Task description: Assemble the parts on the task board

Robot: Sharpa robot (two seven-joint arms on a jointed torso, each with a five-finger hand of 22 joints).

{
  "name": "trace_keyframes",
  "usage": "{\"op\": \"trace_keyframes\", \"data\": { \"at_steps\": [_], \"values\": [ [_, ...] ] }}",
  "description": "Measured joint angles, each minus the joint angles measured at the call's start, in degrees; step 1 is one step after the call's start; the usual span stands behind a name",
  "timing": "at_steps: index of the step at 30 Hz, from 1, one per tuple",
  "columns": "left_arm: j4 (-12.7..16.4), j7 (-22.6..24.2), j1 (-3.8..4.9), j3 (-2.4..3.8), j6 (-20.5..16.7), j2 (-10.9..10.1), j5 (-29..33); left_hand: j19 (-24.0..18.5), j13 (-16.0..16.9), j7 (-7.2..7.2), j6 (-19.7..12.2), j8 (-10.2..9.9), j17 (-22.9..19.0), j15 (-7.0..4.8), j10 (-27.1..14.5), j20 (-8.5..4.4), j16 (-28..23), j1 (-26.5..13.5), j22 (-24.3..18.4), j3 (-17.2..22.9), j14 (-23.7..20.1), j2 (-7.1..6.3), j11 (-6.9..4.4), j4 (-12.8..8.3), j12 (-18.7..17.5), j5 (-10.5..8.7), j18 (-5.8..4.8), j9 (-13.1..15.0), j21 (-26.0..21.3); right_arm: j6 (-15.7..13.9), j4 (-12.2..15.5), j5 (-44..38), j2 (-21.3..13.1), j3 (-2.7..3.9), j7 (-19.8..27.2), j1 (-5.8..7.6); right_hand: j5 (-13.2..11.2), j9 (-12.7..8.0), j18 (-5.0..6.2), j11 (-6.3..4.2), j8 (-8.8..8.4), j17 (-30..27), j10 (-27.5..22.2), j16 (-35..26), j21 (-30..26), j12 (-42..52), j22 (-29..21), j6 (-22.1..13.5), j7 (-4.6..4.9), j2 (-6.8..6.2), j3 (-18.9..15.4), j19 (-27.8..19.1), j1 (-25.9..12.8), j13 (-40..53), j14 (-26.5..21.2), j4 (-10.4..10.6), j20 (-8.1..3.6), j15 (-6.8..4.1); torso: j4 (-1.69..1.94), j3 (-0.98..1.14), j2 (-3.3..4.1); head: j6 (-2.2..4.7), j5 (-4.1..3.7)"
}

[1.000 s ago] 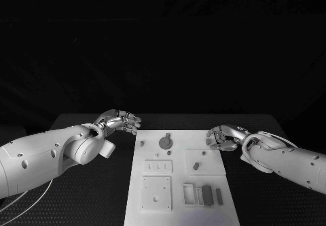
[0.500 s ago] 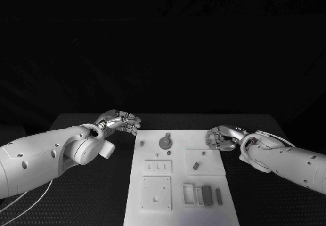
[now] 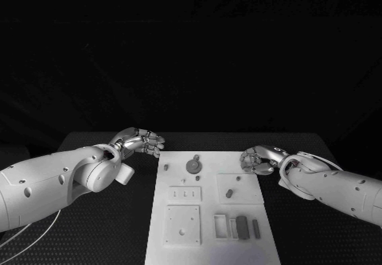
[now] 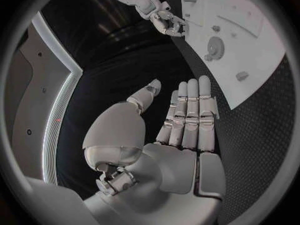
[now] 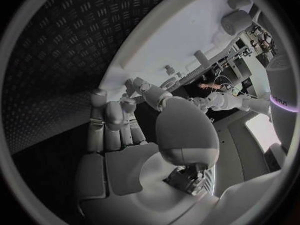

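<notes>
The left hand (image 3: 142,142) hangs over the black surface (image 3: 104,221), just beside the far left corner of the task board (image 3: 211,212). In the left wrist view its fingers (image 4: 190,116) stretch out straight, side by side, with the thumb a little way off, and there is nothing in it. The white board lies flat in the middle of the surface, running away from the robot. Near its far end sits a round toothed part (image 3: 194,164) like a little gear (the left wrist view shows it too (image 4: 215,47)). A small dark peg (image 3: 166,167) stands just to the left of the gear, close to the board's left edge. Closer to the robot there is a small plate with three slots (image 3: 185,194), and below that a bigger square plate (image 3: 182,224) with a hole in it. To the right of the slotted plate is a raised square (image 3: 240,189) with a small dark piece (image 3: 229,193) on it. Near the bottom right of the board some dark bars (image 3: 242,227) stand close together beside a little white frame (image 3: 221,226). The right hand (image 3: 259,160) is down at the far right edge of the board. Its fingers (image 5: 115,120) are bent in a bit, with gaps between them, and it holds nothing.
</notes>
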Motion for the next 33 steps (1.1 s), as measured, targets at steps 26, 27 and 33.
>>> {"op": "trace_keyframes", "data": {
  "at_steps": [26,27,33],
  "values": [
    [0.0,-0.4,0.00,0.01,0.0,-0.1,-0.3,0.0,0.1,0.21,-0.2,0.0,0.1,0.00,0.0,0.00,-0.3,0.0,0.1,0.0,0.0,0.00,0.00,0.0,-0.2,0.00,-0.40,0.0,0.0,-0.1,-0.8,-0.6,0.7,0.03,-0.4,-0.53,0.0,1.1,0.02,-0.78,1.17,0.7,0.8,0.7,0.3,0.6,0.0,0.5,-0.52,1.39,-0.4,0.7,-0.3,-0.6,1.2,0.4,-0.47,-0.86,-0.10,0.07,-0.01,-0.48,0.34],
    [0.0,-0.5,0.00,0.01,0.0,-0.1,-0.3,0.0,0.1,0.21,-0.2,0.0,0.1,0.00,0.0,0.00,-0.3,0.0,0.1,0.0,0.0,0.00,0.00,0.0,-0.2,0.00,-0.41,0.0,0.0,-0.1,-0.9,-0.6,0.7,0.03,-0.5,-0.54,0.0,1.3,0.01,-0.89,1.37,0.8,0.9,0.7,0.3,0.7,0.0,0.5,-0.53,1.67,-0.4,0.7,-0.5,-0.6,1.2,0.4,-0.48,-0.87,-0.09,0.07,-0.01,-0.51,0.34],
    [0.0,-0.5,0.00,-0.01,0.1,-0.1,-0.3,0.0,0.1,0.21,-0.2,0.0,0.2,0.00,0.0,0.00,-0.3,0.0,0.1,0.0,0.0,0.00,0.00,0.0,-0.2,0.00,-0.42,0.0,0.0,-0.4,-0.9,-0.8,0.7,0.03,-0.7,-0.54,0.0,1.9,0.08,-1.31,2.23,1.0,1.3,0.7,0.3,0.7,0.0,1.2,-1.17,3.04,-0.4,0.7,-0.5,-0.7,1.5,0.4,-0.48,-1.20,-0.03,0.03,-0.03,-0.62,0.26]
  ]
}}
